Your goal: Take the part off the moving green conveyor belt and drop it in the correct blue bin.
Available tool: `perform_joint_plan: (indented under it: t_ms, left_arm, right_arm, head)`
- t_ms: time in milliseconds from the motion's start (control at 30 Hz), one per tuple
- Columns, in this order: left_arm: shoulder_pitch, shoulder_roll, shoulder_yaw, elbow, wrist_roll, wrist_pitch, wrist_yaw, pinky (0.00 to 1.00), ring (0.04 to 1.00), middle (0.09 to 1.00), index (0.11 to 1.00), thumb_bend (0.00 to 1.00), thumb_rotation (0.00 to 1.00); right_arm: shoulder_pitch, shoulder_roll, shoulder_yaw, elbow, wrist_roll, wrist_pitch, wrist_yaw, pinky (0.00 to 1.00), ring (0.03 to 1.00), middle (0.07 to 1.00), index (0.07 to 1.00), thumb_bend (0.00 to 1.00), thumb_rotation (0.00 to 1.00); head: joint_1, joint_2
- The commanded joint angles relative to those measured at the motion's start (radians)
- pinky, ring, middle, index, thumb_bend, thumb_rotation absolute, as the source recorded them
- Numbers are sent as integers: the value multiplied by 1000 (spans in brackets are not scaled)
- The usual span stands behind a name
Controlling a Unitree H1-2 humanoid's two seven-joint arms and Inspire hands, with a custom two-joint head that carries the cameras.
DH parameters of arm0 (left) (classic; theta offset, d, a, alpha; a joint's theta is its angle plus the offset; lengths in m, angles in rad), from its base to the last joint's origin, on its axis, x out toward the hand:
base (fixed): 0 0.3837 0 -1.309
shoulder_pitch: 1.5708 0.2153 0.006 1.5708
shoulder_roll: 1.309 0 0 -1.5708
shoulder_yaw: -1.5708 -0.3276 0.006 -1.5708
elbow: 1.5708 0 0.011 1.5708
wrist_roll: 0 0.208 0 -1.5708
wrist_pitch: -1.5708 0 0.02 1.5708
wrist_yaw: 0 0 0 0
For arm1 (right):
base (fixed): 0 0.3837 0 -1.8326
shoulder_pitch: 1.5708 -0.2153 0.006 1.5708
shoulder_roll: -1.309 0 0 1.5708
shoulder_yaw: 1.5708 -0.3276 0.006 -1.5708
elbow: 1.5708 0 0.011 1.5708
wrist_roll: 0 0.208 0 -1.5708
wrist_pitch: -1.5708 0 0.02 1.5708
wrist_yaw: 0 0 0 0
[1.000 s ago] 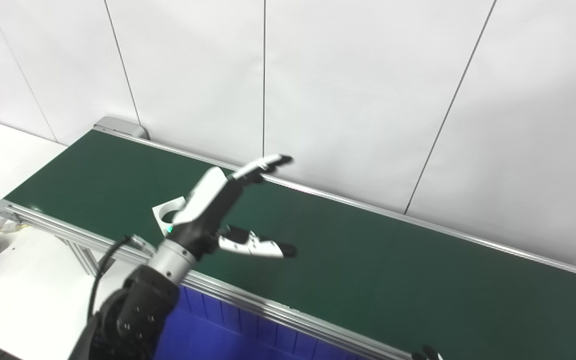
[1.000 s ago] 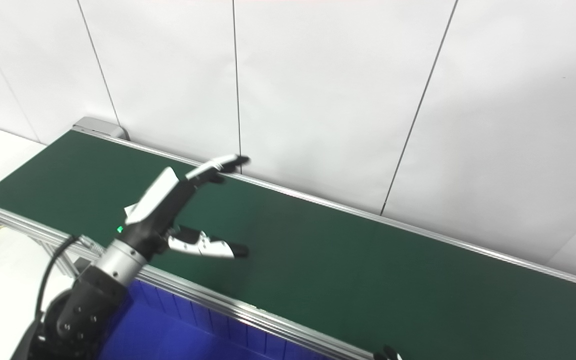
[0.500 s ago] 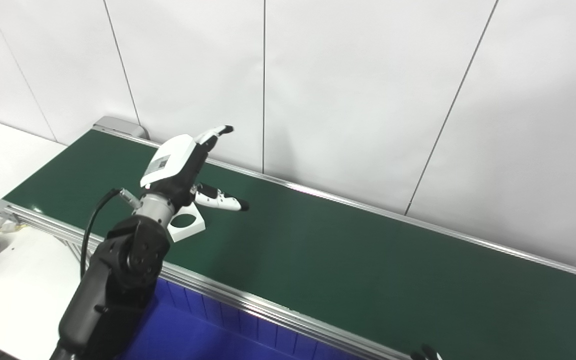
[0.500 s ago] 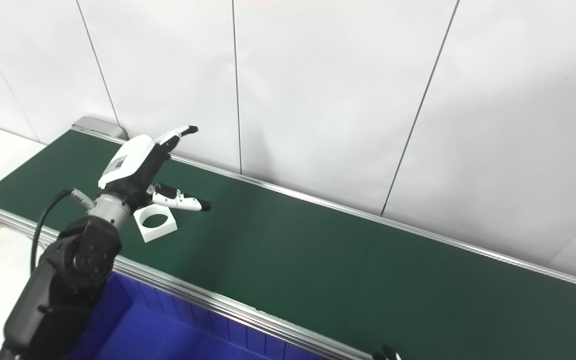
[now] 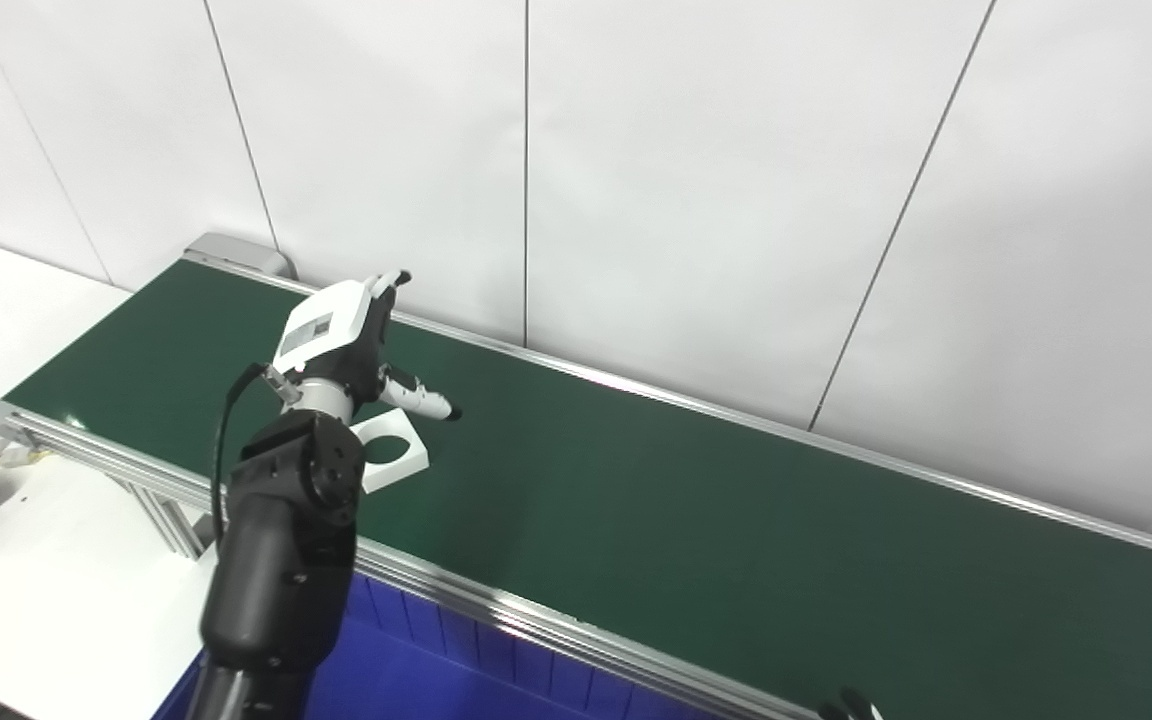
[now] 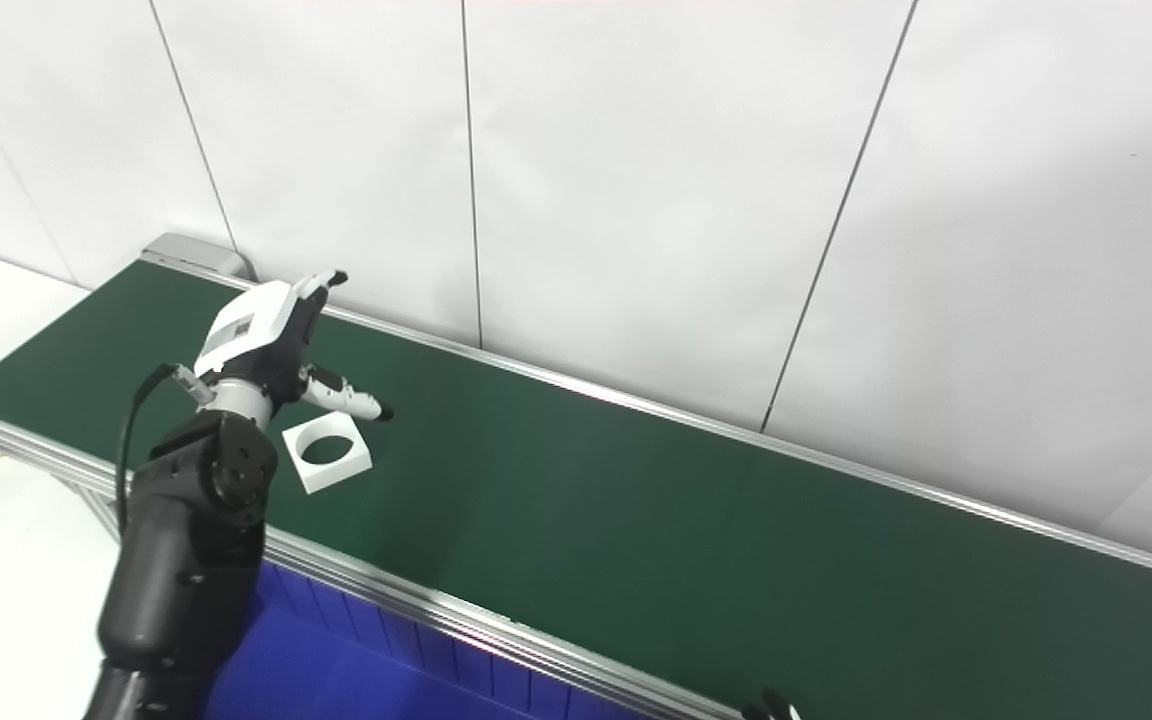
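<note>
A flat white square part with a round hole (image 5: 388, 456) lies on the green conveyor belt (image 5: 636, 500) near its left end; it also shows in the right eye view (image 6: 328, 456). My left hand (image 5: 348, 345) hovers well above the part, open, with its thumb (image 5: 421, 400) stretched out over the part's far edge. It holds nothing. Of my right hand only dark fingertips (image 5: 851, 706) show at the bottom edge; its state is hidden.
A blue bin (image 5: 416, 670) with ribbed walls sits below the belt's near aluminium rail (image 5: 496, 600). A white table (image 5: 26, 580) lies to the left. White wall panels stand right behind the belt.
My left hand has swung back and left from mid-belt to above the part. The part has travelled right along the belt and come out from behind the hand.
</note>
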Motion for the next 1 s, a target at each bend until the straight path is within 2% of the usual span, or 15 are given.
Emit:
perform_joint_plan:
  t_ms: [0, 133, 300, 467, 700, 967]
  left_arm:
    - [-33, -2, 10, -8, 32, 0, 18, 792, 946, 980, 944, 869, 140]
    - [-30, -34, 14, -10, 90, 0, -17, 839, 958, 986, 948, 855, 173]
    - [-10, -66, 6, -25, 138, 0, -47, 832, 978, 993, 949, 852, 183]
    - [24, -89, -16, -39, 156, 0, -58, 806, 953, 995, 943, 876, 195]
    - [56, -102, -43, -35, 155, 0, -51, 812, 962, 1000, 932, 890, 195]
    - [58, -89, -43, 37, 147, 0, -29, 797, 937, 991, 930, 892, 188]
  right_arm:
    - [-2, 5, 0, -29, 16, -44, 1, 774, 852, 886, 942, 749, 578]
    - [2, 2, -1, -37, 13, -40, 1, 774, 852, 889, 943, 744, 581]
    - [7, 0, -3, -47, 14, -33, 1, 775, 853, 890, 944, 752, 585]
    - [11, -1, -2, -59, 20, -29, 4, 781, 857, 895, 950, 745, 583]
    - [14, -1, -2, -65, 14, -32, 1, 780, 854, 890, 951, 737, 589]
    - [22, -3, -1, -76, 19, -27, 5, 795, 862, 901, 959, 726, 594]
  head:
    - [1, 4]
    - [4, 12]
    - [6, 20]
    - [8, 28]
    - [11, 34]
    - [11, 41]
